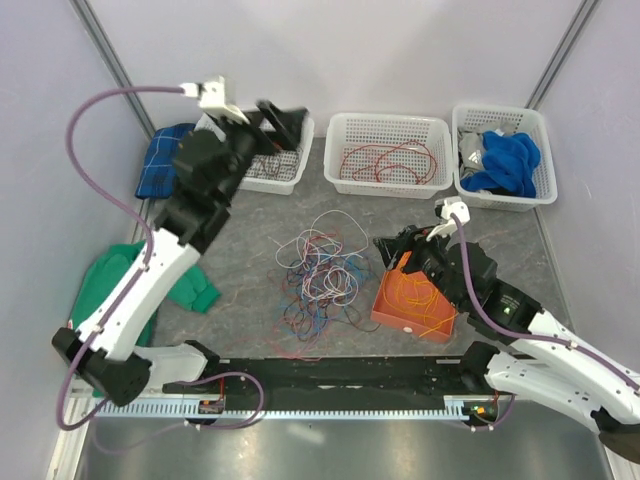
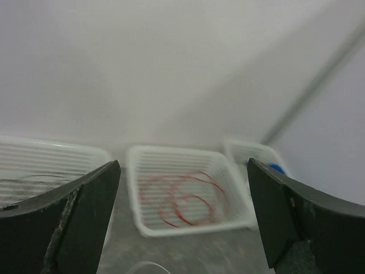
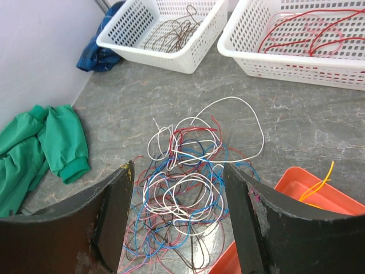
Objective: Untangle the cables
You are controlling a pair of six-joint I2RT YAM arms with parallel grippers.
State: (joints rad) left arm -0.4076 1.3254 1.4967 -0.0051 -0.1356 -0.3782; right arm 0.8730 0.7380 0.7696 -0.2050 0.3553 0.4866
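Left wrist view soft throughout: red cables in middle basket only smeared loops; left basket cut by frame edge, contents unreadable; right basket mostly behind finger. Top view: left tool blurred; right arm hides part of orange tray. Right wrist view: green cloth cut at left edge.

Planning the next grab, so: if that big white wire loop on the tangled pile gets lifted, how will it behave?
Probably floppy: the white wire loop lies in loose curves and should sag. It likely drags neighbours, since it runs into the tangle of red and blue wires.
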